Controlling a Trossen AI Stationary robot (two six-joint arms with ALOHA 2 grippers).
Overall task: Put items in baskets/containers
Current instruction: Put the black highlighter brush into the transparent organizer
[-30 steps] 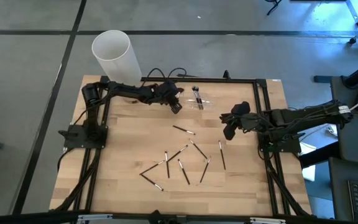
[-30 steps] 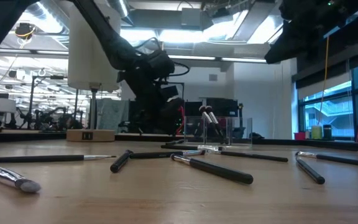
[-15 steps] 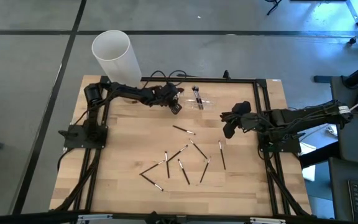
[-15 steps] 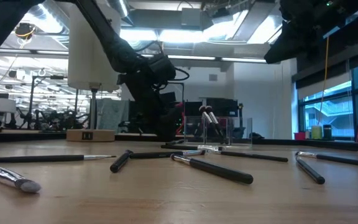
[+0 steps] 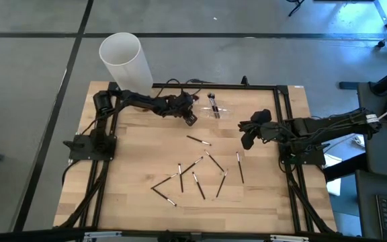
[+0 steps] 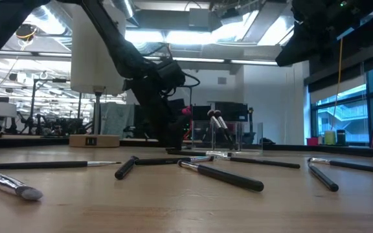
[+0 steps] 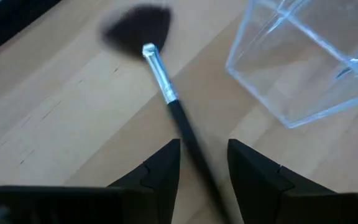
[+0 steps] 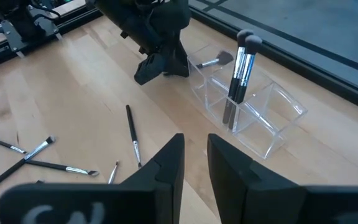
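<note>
My left gripper [image 5: 190, 119] is at the table's far side, just left of the clear organizer [image 5: 215, 108], pointing down. Its open fingers stand on either side of the black handle [image 7: 188, 140] of a fan-headed brush [image 7: 138, 28] that lies beside the organizer [image 7: 303, 56]. I cannot tell whether they touch it. Two brushes [image 8: 240, 62] stand upright in the organizer [image 8: 253, 112]. Several more brushes [image 5: 197, 171] lie flat at the table's middle. My right gripper [image 5: 248, 139] waits over the table's right side, its fingers [image 8: 194, 155] slightly apart.
A tall white cylinder [image 5: 121, 57] stands past the table's far-left corner. A black frame [image 5: 247, 86] runs along the table's edges, with cables [image 5: 180, 81] behind the left gripper. Bare wood lies near the scattered brushes, toward the near edge [image 5: 200, 215].
My left gripper has gone down to the table beside the organizer and tipped more steeply, while its forearm has shifted a little toward the organizer. The right arm and the scattered brushes have kept still.
</note>
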